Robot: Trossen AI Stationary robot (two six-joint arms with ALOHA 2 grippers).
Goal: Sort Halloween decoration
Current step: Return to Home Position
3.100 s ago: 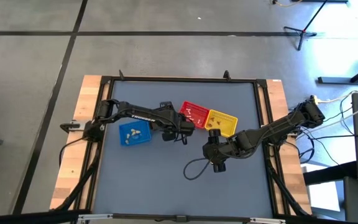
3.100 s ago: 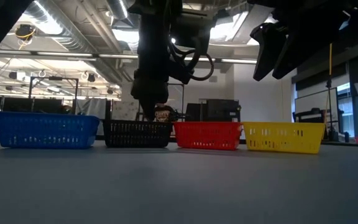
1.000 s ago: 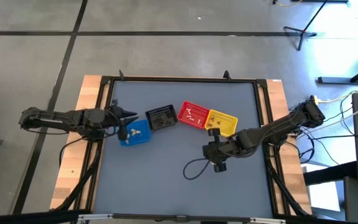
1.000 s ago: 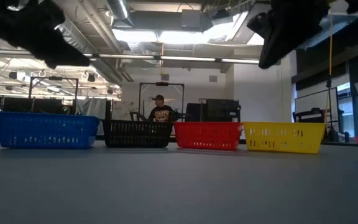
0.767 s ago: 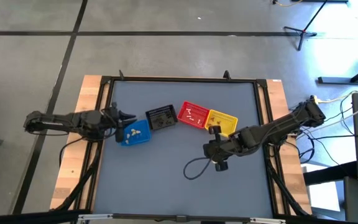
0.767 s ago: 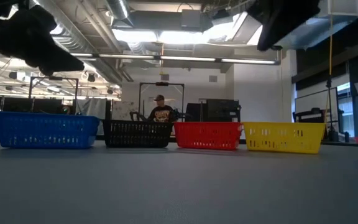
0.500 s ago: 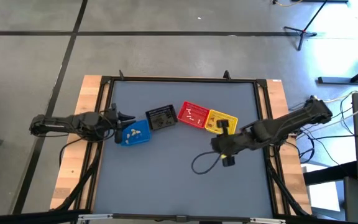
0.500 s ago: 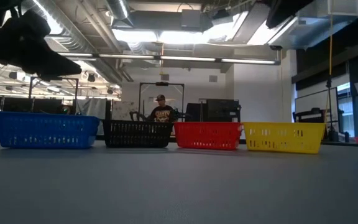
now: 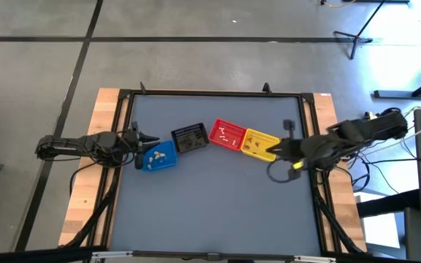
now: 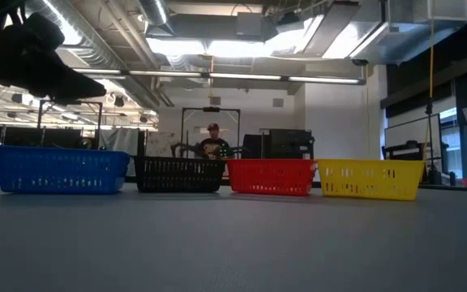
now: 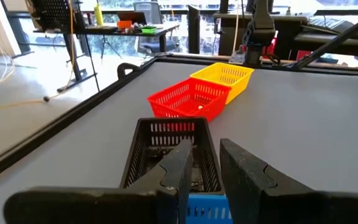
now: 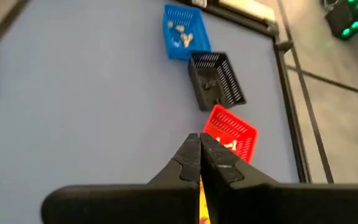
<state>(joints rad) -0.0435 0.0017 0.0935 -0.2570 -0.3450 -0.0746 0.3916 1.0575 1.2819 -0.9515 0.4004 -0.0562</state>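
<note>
No writing, label, brand or number can be read in any of the views.

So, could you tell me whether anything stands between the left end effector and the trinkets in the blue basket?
Nothing visible does: the left end effector hangs by the rim of the open-topped blue basket, whose pale trinkets lie uncovered.
</note>
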